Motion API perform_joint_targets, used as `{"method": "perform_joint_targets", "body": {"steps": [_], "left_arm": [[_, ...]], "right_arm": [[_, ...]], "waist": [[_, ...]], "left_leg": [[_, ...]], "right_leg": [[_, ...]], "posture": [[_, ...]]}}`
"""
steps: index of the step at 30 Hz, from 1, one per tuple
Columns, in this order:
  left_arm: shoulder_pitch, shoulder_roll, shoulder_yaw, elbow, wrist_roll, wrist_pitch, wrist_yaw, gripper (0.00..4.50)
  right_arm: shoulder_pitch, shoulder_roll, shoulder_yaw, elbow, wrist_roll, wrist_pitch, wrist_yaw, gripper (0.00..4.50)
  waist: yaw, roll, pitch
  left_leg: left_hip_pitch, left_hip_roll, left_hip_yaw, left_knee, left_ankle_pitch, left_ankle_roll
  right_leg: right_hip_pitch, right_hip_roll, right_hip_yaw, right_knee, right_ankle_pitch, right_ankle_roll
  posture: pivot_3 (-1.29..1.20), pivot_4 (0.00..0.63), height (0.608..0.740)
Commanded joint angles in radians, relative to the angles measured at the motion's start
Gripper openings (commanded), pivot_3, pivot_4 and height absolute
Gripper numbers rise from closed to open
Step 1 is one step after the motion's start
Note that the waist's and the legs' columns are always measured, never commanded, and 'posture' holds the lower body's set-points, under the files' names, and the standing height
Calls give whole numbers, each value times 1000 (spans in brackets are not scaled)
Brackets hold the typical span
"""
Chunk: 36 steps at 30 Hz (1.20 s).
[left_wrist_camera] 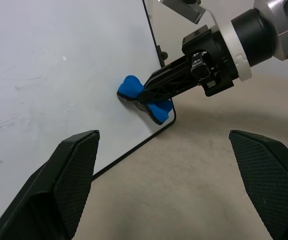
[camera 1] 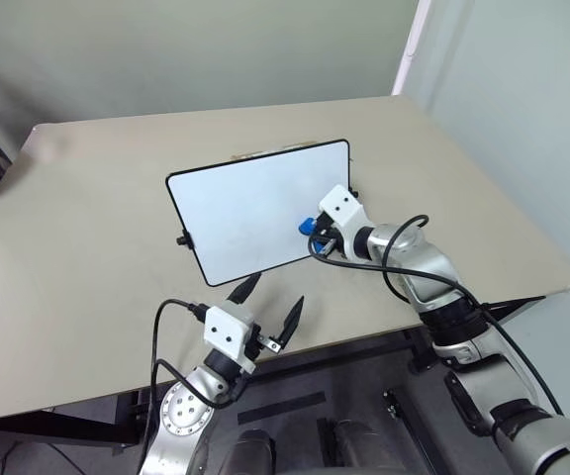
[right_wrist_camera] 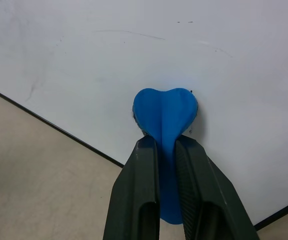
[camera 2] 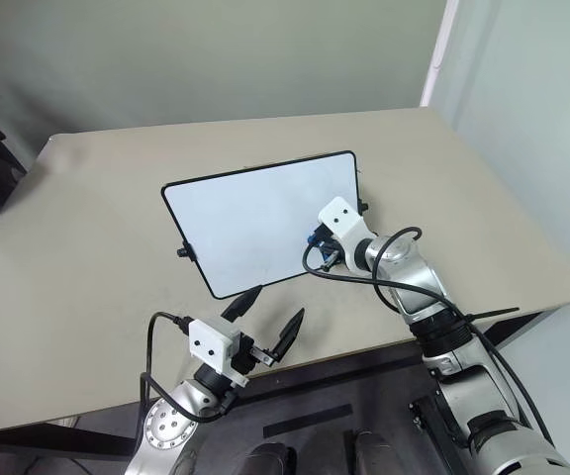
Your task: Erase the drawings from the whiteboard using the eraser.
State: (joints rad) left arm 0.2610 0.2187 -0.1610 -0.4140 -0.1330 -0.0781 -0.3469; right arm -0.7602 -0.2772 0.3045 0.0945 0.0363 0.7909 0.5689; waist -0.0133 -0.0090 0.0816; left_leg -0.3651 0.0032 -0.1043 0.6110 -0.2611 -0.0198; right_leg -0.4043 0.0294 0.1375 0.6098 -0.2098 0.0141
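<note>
The whiteboard (camera 1: 250, 208) lies tilted on the tan table, white with a thin black rim. My right gripper (camera 1: 314, 230) is shut on the blue eraser (right_wrist_camera: 165, 112), whose squeezed end presses against the board's face close to the near right corner (left_wrist_camera: 134, 90). The drawings are hidden; only faint grey streaks (left_wrist_camera: 4, 125) mark the white face. My left gripper (camera 1: 277, 289) hovers open and holding nothing just in front of the board's near edge, apart from it, with its fingers (left_wrist_camera: 76, 170) pointing toward the eraser.
The table (camera 1: 87, 247) has wide bare room left of and behind the board. Its front edge runs just under my left gripper. A small black knob (camera 1: 182, 239) sticks out of the board's left side. A wall corner with a white post (camera 1: 409, 49) stands behind.
</note>
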Motion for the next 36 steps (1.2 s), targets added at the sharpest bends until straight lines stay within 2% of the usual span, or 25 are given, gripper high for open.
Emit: {"method": "perform_joint_targets", "body": {"steps": [1, 11, 24, 32, 36], "left_arm": [[-4, -3, -1, -24, -3, -12, -3, 4500], [-8, -4, -2, -21, -7, -10, -6, 4500], [3, -6, -7, -38, -3, -9, 1, 4500], [17, -4, -6, -55, -3, -9, 6, 4500], [20, -5, -8, -58, -2, -8, 7, 4500]], "right_arm": [[-31, -16, -40, 17, -20, -10, -32, 418], [-16, -74, -62, 31, -23, 9, -46, 418], [-29, 4, 32, -13, -27, 0, -9, 418], [-57, 21, 41, 14, -42, -19, -11, 418], [-67, -9, 12, 39, -49, -17, -19, 418]], "waist": [[1, 0, 0], [6, 0, 0], [-2, 0, 0], [-2, 0, 0], [-1, 0, 0]], "left_leg": [[0, 0, 0, 0, 0, 0], [-2, 0, 0, 1, -2, -4], [2, 0, 0, 0, 0, 0], [1, 0, 0, 0, -1, -1], [0, 0, 0, 0, -2, -2]], "right_leg": [[-1, 0, 0, 0, 0, 0], [0, 0, 0, 0, 1, 1], [-1, 0, 0, -1, -1, 9], [-3, 0, 0, -1, 3, 2], [-5, 0, 0, -1, 6, -2]], "posture": [[0, 150, 730], [0, 150, 730], [0, 150, 730], [0, 150, 730], [0, 150, 730]]}}
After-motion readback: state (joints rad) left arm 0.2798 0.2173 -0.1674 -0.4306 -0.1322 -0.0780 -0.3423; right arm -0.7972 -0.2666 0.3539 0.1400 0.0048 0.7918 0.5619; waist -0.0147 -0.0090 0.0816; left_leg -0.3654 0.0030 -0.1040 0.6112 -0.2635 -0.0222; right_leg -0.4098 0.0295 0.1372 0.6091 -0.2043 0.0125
